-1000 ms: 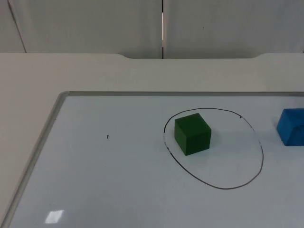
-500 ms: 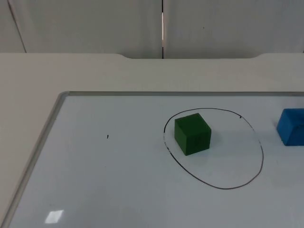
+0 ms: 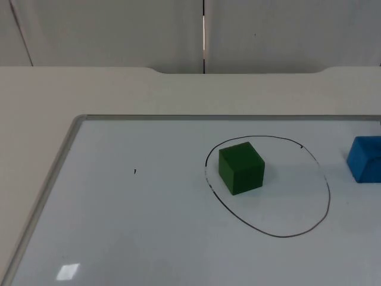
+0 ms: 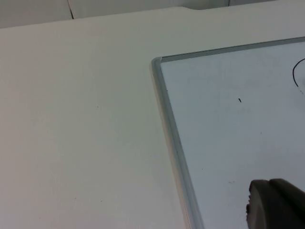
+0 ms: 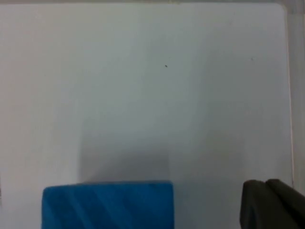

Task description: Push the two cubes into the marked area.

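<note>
Nothing is seen to have moved between the earlier top views and the present one: both cubes sit where they sat, but the right gripper has come down beside the blue one, and the push on the second cube is judged not yet begun.

Top view. The green cube (image 3: 241,167) is noted inside the marked area (image 3: 328,196), a hand-drawn black loop on the whiteboard (image 3: 149,238), close to the loop's left side. The blue cube (image 3: 364,158) lies outside the loop, to its right, near the line but apart from it, and is cut by the picture's edge. A small ink speck (image 3: 134,171) is recorded on the board, well away from both cubes. Between the blue cube and the loop nothing is seen standing in the way. The board lies on the pale surface (image 3: 36,107), which ends at the grey wall (image 3: 119,30).

Left wrist view. The left gripper (image 4: 276,205) is recorded over the board near its metal frame (image 4: 171,133), well apart from both cubes; this arm is judged to be waiting. Its fingers are together.

Right wrist view. The right gripper (image 5: 271,205) hangs just beside the blue cube (image 5: 107,204), not touching it as far as can be seen. Its fingers are together too. One cube is judged done, one left.
</note>
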